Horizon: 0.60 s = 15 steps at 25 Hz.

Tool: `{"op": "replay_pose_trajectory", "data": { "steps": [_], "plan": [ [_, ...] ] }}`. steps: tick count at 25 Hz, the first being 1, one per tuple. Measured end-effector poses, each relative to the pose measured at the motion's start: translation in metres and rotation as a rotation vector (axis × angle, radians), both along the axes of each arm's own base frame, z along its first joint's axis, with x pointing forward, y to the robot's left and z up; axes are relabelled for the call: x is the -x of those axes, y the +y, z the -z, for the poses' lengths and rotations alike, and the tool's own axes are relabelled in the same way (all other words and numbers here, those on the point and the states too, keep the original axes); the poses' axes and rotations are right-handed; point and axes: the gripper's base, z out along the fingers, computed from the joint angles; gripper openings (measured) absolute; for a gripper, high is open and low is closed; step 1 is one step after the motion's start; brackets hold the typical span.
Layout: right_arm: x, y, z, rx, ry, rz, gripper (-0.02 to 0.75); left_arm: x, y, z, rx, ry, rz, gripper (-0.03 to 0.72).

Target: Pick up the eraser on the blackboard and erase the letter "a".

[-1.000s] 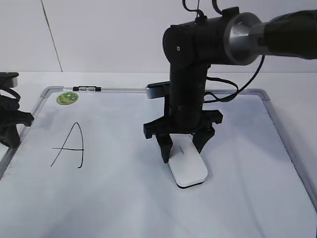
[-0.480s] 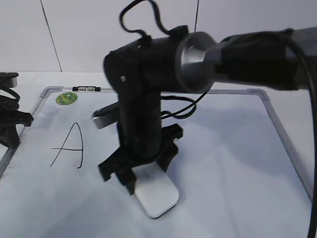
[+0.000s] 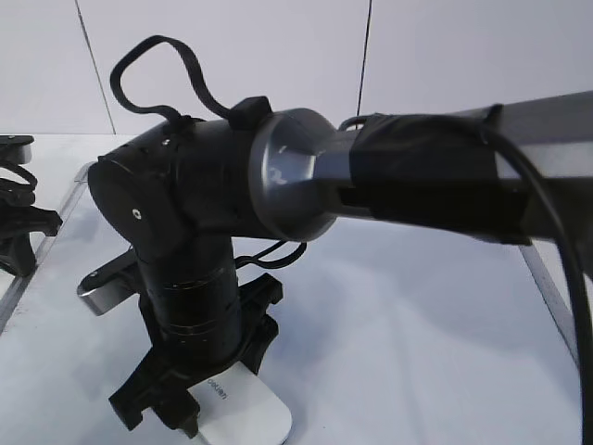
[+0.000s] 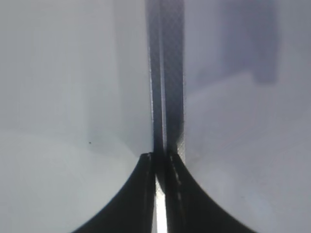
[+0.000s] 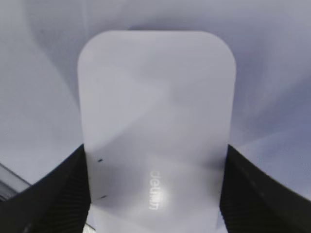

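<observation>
Eraser (image 3: 243,417) first: the white block lies flat on the blackboard (image 3: 417,352) at the near edge of the scene, left of centre, with its grey lettering facing up. The right gripper (image 3: 199,394) stands over it, a black finger on either long side. In the right wrist view the eraser (image 5: 156,131) fills the middle, and the two dark fingers (image 5: 58,194) press against both its edges near the lettered end, so the jaws are closed on it about as wide as the block itself.

What blocks my sight is the right arm (image 3: 278,176). Its thick black wrist housing and silver collar cross the whole middle of the scene, reaching in from the right, and they hide most of the left half of the board. A looping black cable (image 3: 157,65) rises above the housing. Because of this bulk I cannot make out any writing on the board, so I cannot tell where the letter "a" sits.

The board's grey frame shows at the right side and in a short stretch on the left. Outside that left edge rests the left gripper (image 3: 14,222), well apart from the eraser. In the left wrist view its two dark fingers (image 4: 141,194) meet with only a hairline between them, holding nothing, above the frame rail (image 4: 167,87).
</observation>
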Motion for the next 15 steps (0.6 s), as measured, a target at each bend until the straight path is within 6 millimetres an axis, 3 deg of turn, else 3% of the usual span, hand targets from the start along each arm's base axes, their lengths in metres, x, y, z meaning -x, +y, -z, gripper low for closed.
{"op": "replay_pose_trajectory", "data": {
  "steps": [13,15],
  "plan": [
    [-0.004,0.005,-0.002,0.025,-0.031,-0.003,0.542,0.0,0.0,0.0,0.001,0.0,-0.001,0.014],
    [-0.013,0.0,-0.003,0.022,-0.043,0.029,0.542,0.0,0.0,0.0,0.002,-0.002,-0.002,0.014]
  ]
}}
